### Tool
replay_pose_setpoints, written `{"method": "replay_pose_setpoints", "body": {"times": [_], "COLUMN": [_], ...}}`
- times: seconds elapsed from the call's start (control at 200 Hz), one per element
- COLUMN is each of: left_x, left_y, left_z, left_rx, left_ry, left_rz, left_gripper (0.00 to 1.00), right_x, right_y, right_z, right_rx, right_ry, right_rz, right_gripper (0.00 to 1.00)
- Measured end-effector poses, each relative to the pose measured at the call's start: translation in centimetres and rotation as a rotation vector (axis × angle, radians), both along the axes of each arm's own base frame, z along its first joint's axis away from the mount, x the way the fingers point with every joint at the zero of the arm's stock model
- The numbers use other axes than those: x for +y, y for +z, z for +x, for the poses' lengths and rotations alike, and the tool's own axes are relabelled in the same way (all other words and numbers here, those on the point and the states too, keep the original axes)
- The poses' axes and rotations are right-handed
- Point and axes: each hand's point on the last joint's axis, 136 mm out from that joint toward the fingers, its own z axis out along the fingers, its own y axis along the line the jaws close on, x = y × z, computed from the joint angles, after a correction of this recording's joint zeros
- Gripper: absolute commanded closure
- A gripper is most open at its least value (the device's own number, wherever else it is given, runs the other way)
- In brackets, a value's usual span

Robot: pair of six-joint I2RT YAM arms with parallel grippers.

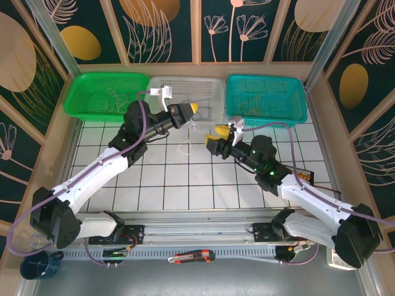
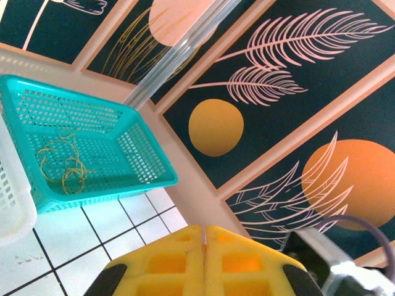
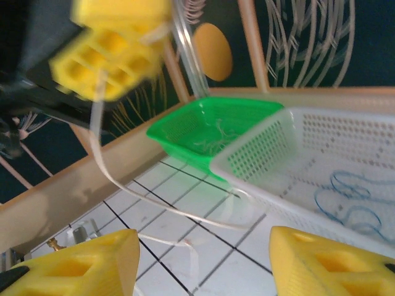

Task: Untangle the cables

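Backdrop: dark wall panels with leaf and circle prints are enclosing a white tiled table [image 1: 247, 179]
Far edge: green basket [image 1: 105, 76], white basket [image 1: 185, 80] and teal basket [image 1: 265, 79] are sitting side by side in a row
Left gripper [image 1: 194, 108]: hanging over the tiles just in front of the white basket, yellow fingers pressing together, pinching the white cable [image 3: 94, 126]
White cable: drooping from the left fingers down to the tiles, with its lower part trailing across the tiles in front of the white basket
Right gripper [image 3: 203, 262]: hovering near the left one, in front of the gap between the white and teal baskets, fingers standing well apart and gripping nothing
Blue cables [image 3: 345, 197]: lying looped inside the white basket
Olive cables [image 2: 62, 163]: lying coiled on the teal basket floor
Green basket contents: thin white cords [image 3: 213, 139] are lying in a loose pile
Near edge: blue mug [image 1: 38, 265] is sitting by the left arm base
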Motion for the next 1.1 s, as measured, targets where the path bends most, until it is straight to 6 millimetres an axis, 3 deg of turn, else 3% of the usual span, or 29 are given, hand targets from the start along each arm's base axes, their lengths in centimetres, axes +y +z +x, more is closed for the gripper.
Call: {"method": "replay_pose_setpoints", "body": {"times": [0.2, 0.435, 0.681, 0.811, 0.946, 1.101], "left_x": [-0.1, -0.3, -0.5, -0.4, -0.1, 0.3], "left_y": [0.1, 1.8, 5.0, 7.5, 9.5, 12.1], "left_z": [-0.2, -0.5, -1.2, -1.6, -1.8, -2.0], "left_rx": [0.002, -0.006, -0.02, -0.046, -0.07, -0.117], "left_ry": [-0.016, -0.034, -0.073, -0.087, -0.091, -0.073], "left_rz": [-0.003, -0.035, -0.119, -0.177, -0.211, -0.229], "left_gripper": [1.0, 1.0, 1.0, 1.0, 1.0, 1.0], "right_x": [2.6, 4.1, 5.7, 6.1, 6.2, 5.9], "right_y": [2.5, 2.0, -1.9, -4.4, -6.8, -9.7], "right_z": [0.2, 2.5, 5.7, 7.2, 7.8, 7.6], "right_rx": [-0.087, -0.124, -0.088, -0.038, 0.018, 0.087], "right_ry": [0.046, 0.007, -0.055, -0.089, -0.109, -0.116], "right_rz": [-0.017, -0.054, -0.072, -0.048, -0.028, -0.02], "right_gripper": [0.41, 0.44, 0.63, 0.68, 0.78, 0.79]}}
